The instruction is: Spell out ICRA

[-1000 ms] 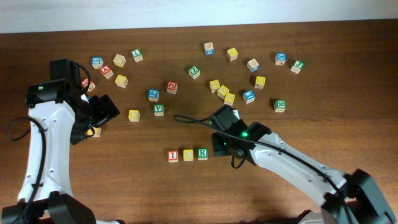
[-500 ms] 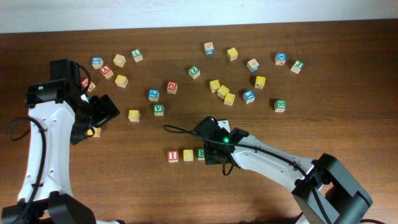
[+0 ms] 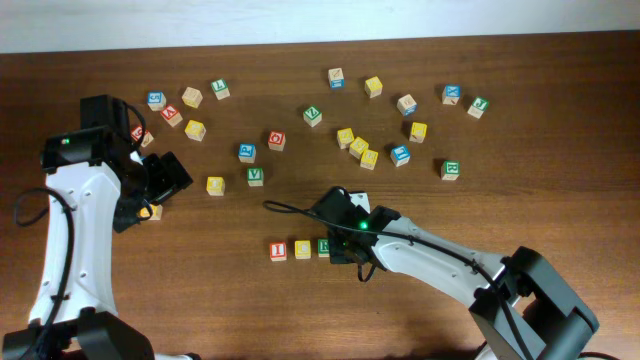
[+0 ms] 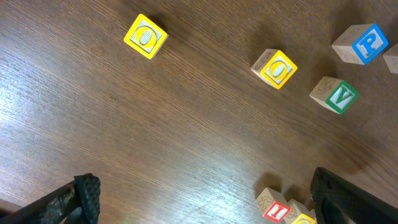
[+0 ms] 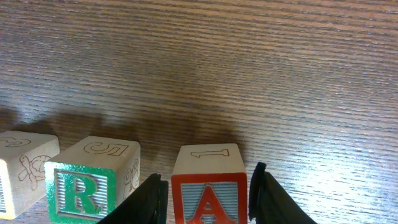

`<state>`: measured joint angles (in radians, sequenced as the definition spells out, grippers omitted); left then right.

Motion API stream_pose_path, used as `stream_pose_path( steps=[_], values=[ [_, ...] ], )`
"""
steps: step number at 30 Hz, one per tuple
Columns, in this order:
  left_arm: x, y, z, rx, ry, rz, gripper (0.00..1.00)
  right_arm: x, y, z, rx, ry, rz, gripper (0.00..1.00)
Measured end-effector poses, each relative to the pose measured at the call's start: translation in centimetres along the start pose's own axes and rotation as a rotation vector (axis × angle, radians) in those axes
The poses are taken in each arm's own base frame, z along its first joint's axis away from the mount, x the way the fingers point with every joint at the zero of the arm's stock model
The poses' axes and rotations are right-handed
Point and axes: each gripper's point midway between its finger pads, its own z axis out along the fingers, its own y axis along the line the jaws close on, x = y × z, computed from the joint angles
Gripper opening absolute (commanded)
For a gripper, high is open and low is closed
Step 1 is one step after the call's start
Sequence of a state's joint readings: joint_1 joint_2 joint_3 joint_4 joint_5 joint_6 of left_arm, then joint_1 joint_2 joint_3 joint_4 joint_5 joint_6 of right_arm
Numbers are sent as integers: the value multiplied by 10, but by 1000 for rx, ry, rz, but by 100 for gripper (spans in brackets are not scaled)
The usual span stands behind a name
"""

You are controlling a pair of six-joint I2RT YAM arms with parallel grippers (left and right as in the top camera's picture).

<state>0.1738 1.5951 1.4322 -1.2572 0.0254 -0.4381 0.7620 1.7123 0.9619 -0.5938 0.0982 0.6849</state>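
Right wrist view showed the right hand [image 5: 208,198] flanking the red A [image 5: 209,177] beside green R [image 5: 79,194] on the counter [image 5: 249,74], grip unclear; the left hand [image 4: 211,196] hung wide open, empty.

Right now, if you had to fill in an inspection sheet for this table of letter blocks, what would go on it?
Surface: dark wooden table, no spills seen.
Job's things: I cube, C cube and R cube in a row near the front; A cube at the row's right end, just apart from R.
Clutter: loose letter cubes scattered over the far half, among them a V cube and an O cube.
Grippers: right gripper straddles the A cube, grip unclear; left gripper open, empty.
Cables: black cable loops off the right arm.
Surroundings: pale strip beyond the far edge; nothing else seen.
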Motion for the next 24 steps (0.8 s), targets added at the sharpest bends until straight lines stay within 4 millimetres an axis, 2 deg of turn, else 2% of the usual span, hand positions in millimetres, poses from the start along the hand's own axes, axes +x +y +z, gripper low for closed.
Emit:
stream_pose_path(
  steps=[2, 4, 11, 12, 14, 15, 24],
  values=[
    [0, 0, 0, 0, 0, 0, 99, 0, 0, 0, 0, 1, -1, 35],
    [0, 0, 0, 0, 0, 0, 99, 0, 0, 0, 0, 0, 0, 29],
    [0, 0, 0, 0, 0, 0, 99, -1, 1, 0, -2, -2, 33, 25],
    [0, 0, 0, 0, 0, 0, 99, -1, 1, 0, -3, -3, 40, 26],
    [0, 0, 0, 0, 0, 0, 99, -1, 1, 0, -3, -3, 46, 37],
    [0, 0, 0, 0, 0, 0, 99, -1, 1, 0, -3, -3, 47, 39],
    [0, 0, 0, 0, 0, 0, 99, -3, 0, -1, 3, -13, 39, 41]
  ],
)
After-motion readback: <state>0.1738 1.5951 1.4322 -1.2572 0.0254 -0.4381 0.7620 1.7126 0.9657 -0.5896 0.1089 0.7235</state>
